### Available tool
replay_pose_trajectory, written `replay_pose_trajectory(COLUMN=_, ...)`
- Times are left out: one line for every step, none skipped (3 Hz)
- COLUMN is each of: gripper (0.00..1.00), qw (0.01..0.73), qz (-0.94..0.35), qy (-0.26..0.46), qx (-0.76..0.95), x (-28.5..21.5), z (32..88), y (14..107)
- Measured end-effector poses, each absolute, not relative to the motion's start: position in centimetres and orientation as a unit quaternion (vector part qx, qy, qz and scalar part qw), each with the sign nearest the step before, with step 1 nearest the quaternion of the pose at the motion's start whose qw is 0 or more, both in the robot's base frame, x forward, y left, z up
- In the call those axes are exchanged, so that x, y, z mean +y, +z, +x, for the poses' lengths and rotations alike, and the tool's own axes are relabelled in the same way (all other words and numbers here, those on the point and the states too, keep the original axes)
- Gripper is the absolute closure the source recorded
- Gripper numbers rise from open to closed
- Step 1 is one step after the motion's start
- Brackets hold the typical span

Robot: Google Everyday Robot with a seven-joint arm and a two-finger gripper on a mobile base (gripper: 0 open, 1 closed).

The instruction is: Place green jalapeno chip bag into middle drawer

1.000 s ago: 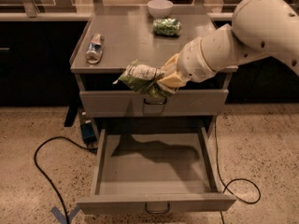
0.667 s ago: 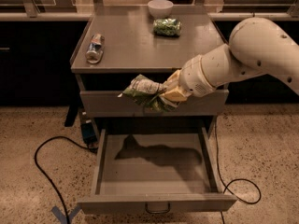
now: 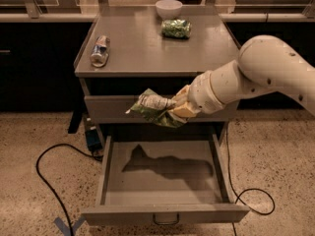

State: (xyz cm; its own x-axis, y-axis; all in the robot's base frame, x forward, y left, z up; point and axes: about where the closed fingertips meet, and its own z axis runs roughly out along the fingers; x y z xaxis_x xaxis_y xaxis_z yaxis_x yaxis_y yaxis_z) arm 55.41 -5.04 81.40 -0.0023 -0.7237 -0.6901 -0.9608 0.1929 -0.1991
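We see the middle drawer (image 3: 197,214) pulled open nearest us, arm's shadow on its floor; a black cable (image 3: 43,178) loops on the ground to its left; above the open drawer the gripper (image 3: 178,109) is clamped on the green jalapeno chip bag (image 3: 153,108) — bag in the air, in front of the closed upper drawer front (image 3: 106,109); further back on the cabinet top (image 3: 147,53): a can (image 3: 100,50) lying on its side at left, then a green can (image 3: 175,28) and a white bowl (image 3: 168,8) at the rear — just beside each other
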Motion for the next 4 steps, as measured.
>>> replay_pose_trajectory(gripper=1.00, qw=0.343, qz=-0.606, qy=0.173, qx=0.697, x=-5.7, z=53.8, y=75.9)
replay_pose_trajectory(gripper=1.00, qw=0.344, qz=-0.601, qy=0.147, qx=0.706, x=-7.1, z=52.5, y=71.0)
replay_pose_trajectory(gripper=1.00, qw=0.355, qz=-0.577, qy=0.124, qx=0.725, x=-8.5, z=52.6, y=66.6)
replay_pose_trajectory(gripper=1.00, qw=0.354, qz=-0.577, qy=0.125, qx=0.725, x=-8.5, z=52.6, y=66.6)
